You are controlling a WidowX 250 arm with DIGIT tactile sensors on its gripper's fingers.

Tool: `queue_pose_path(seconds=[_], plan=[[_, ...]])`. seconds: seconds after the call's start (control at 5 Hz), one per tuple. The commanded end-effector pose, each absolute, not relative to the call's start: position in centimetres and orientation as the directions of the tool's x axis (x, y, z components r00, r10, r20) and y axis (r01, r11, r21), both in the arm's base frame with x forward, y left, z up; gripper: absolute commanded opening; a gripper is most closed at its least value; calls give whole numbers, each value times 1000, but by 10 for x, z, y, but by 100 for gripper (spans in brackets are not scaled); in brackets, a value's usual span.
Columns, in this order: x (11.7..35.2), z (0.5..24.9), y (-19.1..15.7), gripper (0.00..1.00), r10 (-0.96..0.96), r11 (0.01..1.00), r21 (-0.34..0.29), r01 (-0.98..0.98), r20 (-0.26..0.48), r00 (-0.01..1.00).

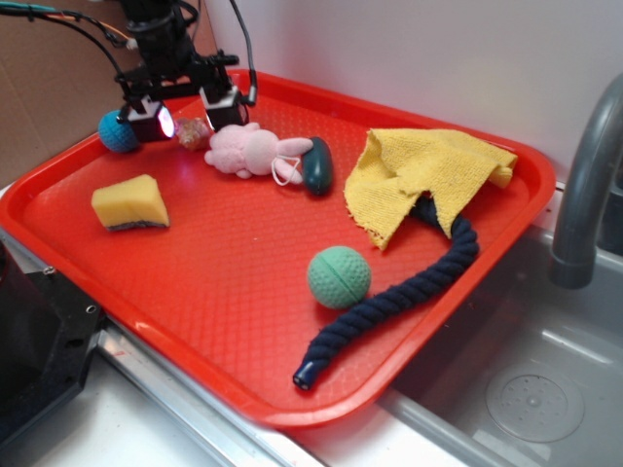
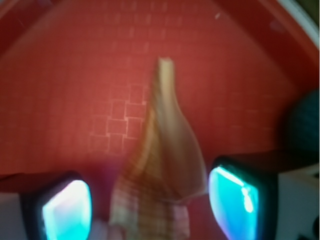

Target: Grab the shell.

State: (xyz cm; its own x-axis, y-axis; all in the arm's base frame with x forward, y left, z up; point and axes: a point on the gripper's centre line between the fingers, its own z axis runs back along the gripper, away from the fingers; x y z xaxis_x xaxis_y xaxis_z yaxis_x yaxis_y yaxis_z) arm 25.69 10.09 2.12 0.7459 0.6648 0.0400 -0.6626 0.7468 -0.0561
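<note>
The tan-brown ridged shell (image 1: 193, 132) lies on the red tray (image 1: 243, 282) at the far left, between the blue knitted ball (image 1: 117, 132) and the pink plush bunny (image 1: 255, 151). My gripper (image 1: 186, 117) is low over it, open, with one finger on each side. In the wrist view the shell (image 2: 165, 165) fills the gap between my glowing fingertips (image 2: 67, 210), blurred, pointing away; gaps show on both sides, so the jaws are not touching it. My gripper's midpoint in the wrist view (image 2: 150, 205) lies over the shell's wide end. The blue ball (image 2: 305, 125) shows at the right edge.
A yellow sponge (image 1: 129, 203) lies front left. A dark green oval object (image 1: 317, 165) touches the bunny. A yellow cloth (image 1: 419, 175), a green ball (image 1: 339, 277) and a navy rope (image 1: 399, 292) lie to the right. A sink and faucet (image 1: 584, 175) stand beyond.
</note>
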Motion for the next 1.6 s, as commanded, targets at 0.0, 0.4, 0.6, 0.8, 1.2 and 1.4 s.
queue_pose_path(seconds=[0.0, 0.4, 0.6, 0.8, 1.2, 1.4], plan=[[261, 24, 112, 0, 669, 742, -31, -669, 79, 739], [225, 90, 105, 0, 564, 820, -13, -572, 180, 806], [206, 139, 94, 0, 429, 902, -64, -426, 211, 878], [207, 190, 61, 0, 370, 929, -38, -369, 168, 914], [213, 237, -7, 0, 115, 991, 61, -120, 79, 990], [214, 249, -27, 0, 47, 997, 55, -51, 66, 997]])
